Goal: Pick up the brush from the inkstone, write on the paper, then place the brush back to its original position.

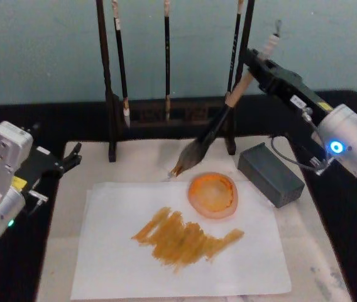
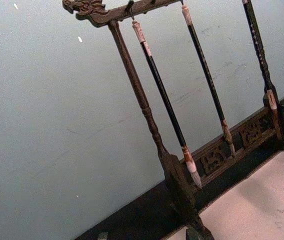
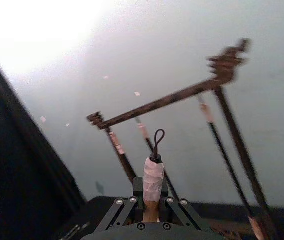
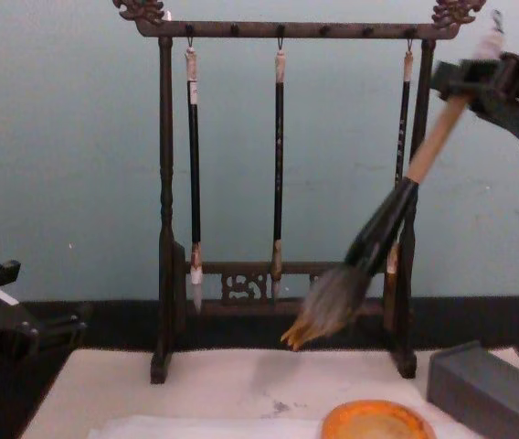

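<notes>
Right gripper [image 1: 251,63]: its fingers are closing narrowly on the brush [image 1: 219,123], clamping the tan handle high up, just below the white-wrapped end. In the right wrist view that wrapped end [image 3: 153,180] and its dark loop are sticking out past the fingers [image 3: 132,202].
Brush: it is hanging tilted in the air, with the handle leaning up toward the robot's right and the black lower section pointing down to the left.
Bristles [image 4: 323,311]: bushy and grey-white with orange-stained tips, they are hovering clear of the beige mat [image 1: 134,163], just behind the orange dish [image 1: 213,195].
Orange dish: round and shallow with a glossy rim, it is sitting at the far edge of the paper [image 1: 115,264].
Paper: a thin white sheet, it is lying flat on the mat and carrying a patch of streaky orange-brown strokes [image 1: 185,239].
Grey block [image 1: 271,174]: rectangular and matte, it is resting just right of the dish.
Rack [image 4: 164,183]: made of dark carved wood, it is standing behind the mat with three thin black brushes [image 4: 279,165] dangling from it.
Left gripper [image 1: 65,160]: it is sitting parked at the left, over the dark surface [image 1: 71,119].
</notes>
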Controlling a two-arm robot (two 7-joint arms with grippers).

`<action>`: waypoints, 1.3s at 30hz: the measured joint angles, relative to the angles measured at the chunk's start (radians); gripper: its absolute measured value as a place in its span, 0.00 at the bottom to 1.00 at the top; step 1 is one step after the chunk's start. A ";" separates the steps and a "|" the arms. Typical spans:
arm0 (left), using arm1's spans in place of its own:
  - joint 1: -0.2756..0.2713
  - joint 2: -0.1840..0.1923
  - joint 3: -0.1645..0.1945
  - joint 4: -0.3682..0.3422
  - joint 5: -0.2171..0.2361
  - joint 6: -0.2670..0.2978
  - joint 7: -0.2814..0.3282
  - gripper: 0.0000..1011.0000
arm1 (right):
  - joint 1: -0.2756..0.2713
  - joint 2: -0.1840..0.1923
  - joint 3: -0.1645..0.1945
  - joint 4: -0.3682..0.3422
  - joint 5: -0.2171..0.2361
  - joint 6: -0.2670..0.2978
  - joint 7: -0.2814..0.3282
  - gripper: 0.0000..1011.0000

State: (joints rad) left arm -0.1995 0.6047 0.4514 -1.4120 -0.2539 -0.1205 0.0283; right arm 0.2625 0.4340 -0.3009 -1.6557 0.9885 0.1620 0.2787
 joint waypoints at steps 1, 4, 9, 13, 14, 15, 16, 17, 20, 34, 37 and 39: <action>0.000 0.000 0.000 0.000 0.000 0.000 0.000 1.00 | -0.008 -0.001 0.007 -0.003 0.013 0.003 -0.012 0.16; 0.000 0.000 0.000 0.000 0.000 0.000 0.000 1.00 | -0.038 -0.008 0.034 -0.014 0.062 0.010 -0.055 0.16; 0.000 0.000 0.000 0.000 0.000 0.000 0.000 1.00 | -0.092 -0.039 0.090 -0.020 0.169 0.012 -0.128 0.16; 0.000 0.000 0.000 0.000 0.000 0.000 0.000 1.00 | -0.114 -0.055 0.115 -0.020 0.228 0.010 -0.159 0.16; 0.000 0.000 0.000 0.000 0.000 0.000 0.000 1.00 | -0.120 -0.060 0.121 -0.020 0.249 0.010 -0.169 0.16; 0.000 0.000 0.000 0.000 0.000 0.000 0.000 1.00 | -0.122 -0.062 0.124 -0.019 0.257 0.009 -0.173 0.16; 0.000 0.000 0.000 0.000 0.000 0.000 0.000 1.00 | -0.124 -0.063 0.125 -0.018 0.266 0.010 -0.178 0.16; 0.000 0.000 0.000 0.000 0.000 0.000 0.000 1.00 | -0.126 -0.064 0.126 -0.016 0.274 0.010 -0.183 0.16; 0.000 0.000 0.000 0.000 0.000 0.000 0.000 1.00 | -0.131 -0.062 0.126 -0.011 0.296 0.017 -0.200 0.16; 0.000 0.000 0.000 0.000 0.000 0.000 0.000 1.00 | -0.128 -0.024 0.097 0.007 0.281 0.023 -0.221 0.16; 0.000 0.000 0.000 0.000 0.000 0.000 0.000 1.00 | -0.128 -0.025 0.098 0.006 0.283 0.023 -0.221 0.16; 0.000 0.000 0.000 0.000 0.000 0.000 0.000 1.00 | -0.128 -0.026 0.099 0.006 0.284 0.023 -0.220 0.16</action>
State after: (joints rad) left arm -0.1995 0.6046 0.4514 -1.4120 -0.2539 -0.1205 0.0282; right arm 0.1343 0.4077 -0.2021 -1.6498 1.2726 0.1849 0.0583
